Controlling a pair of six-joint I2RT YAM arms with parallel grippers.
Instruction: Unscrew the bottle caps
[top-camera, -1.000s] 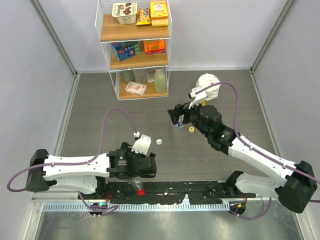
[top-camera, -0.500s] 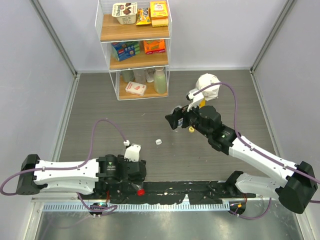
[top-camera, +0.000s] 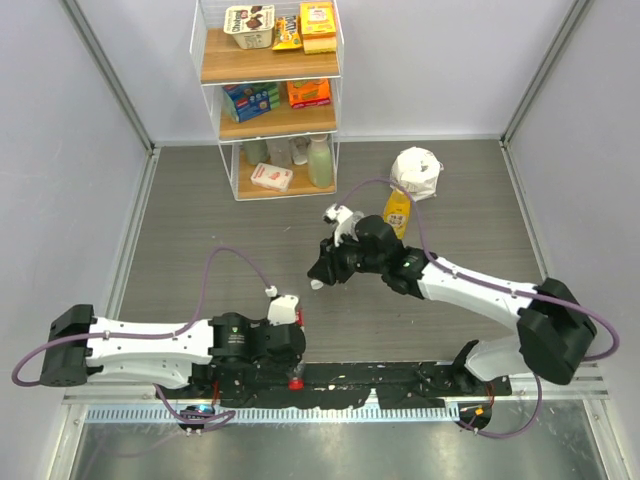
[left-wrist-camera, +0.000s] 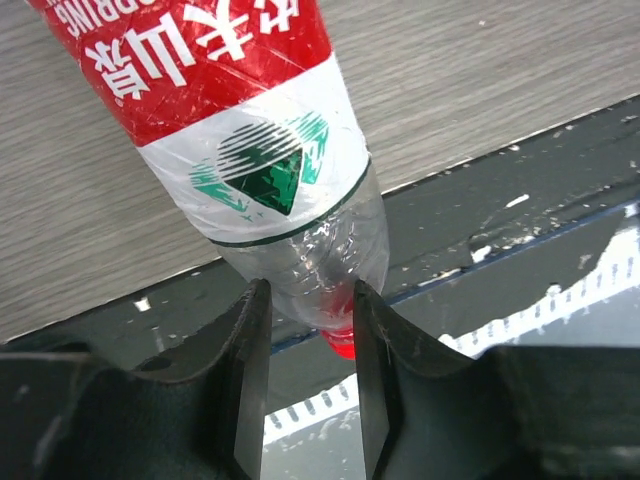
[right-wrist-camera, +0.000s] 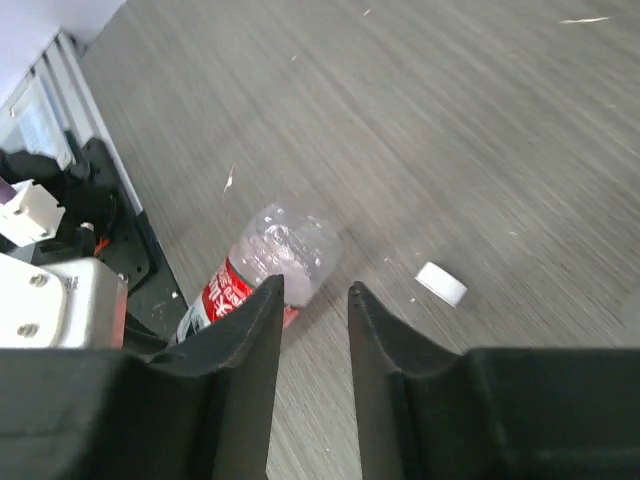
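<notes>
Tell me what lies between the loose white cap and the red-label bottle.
Nothing. In the right wrist view, the stretch of table between the white cap and the red-label bottle is bare grey wood, apart from tiny specks.

Left gripper (left-wrist-camera: 308, 300) is part open over the red-label bottle's neck — right gripper (right-wrist-camera: 312, 300) swung left from the yellow bottle (top-camera: 397, 213) toward the white cap (right-wrist-camera: 441, 283).

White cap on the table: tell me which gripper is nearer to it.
Right. The right gripper hovers just beside the white cap; the left gripper is at the near edge of the table, part open over the red-label bottle.
</notes>
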